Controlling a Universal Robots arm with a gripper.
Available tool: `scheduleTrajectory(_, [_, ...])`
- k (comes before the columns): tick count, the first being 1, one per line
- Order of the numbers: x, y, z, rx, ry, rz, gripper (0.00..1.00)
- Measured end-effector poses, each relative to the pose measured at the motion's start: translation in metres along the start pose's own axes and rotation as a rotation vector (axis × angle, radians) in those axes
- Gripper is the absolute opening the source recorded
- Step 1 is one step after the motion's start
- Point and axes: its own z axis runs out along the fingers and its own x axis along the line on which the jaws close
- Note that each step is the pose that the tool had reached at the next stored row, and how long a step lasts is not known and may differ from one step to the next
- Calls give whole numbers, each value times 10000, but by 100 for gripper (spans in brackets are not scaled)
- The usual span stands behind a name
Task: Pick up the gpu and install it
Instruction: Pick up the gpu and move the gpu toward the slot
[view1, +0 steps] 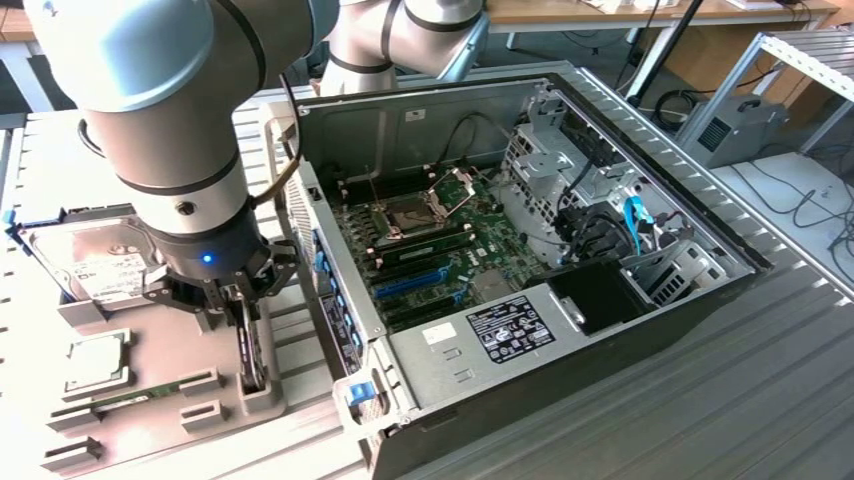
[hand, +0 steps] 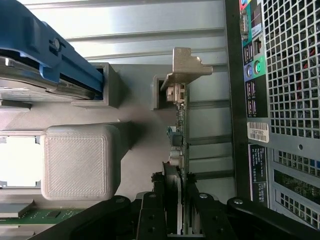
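Gripper (hand: 178, 172) low astride the gpu (hand: 180, 120), which stands on edge in its grey holder (view1: 167, 345) beside the computer case (view1: 400, 125) — I've clamped it — nothing lifted, nothing installed.

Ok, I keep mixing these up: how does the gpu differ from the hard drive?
The gpu stands on edge; the hard drive does too, its label facing sideways. The gpu is a thin dark card with a silver bracket; the hard drive is a silver box, white-labelled. Both sit in the grey holder.
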Motion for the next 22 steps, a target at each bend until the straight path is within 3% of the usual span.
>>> scheduleTrajectory(13, [0, 0, 0, 0, -1, 0, 26])
scheduleTrajectory(17, [-1, 0, 1, 36, -5, -1, 26])
scheduleTrajectory(22, [-1, 1, -30, 41, -5, -1, 26])
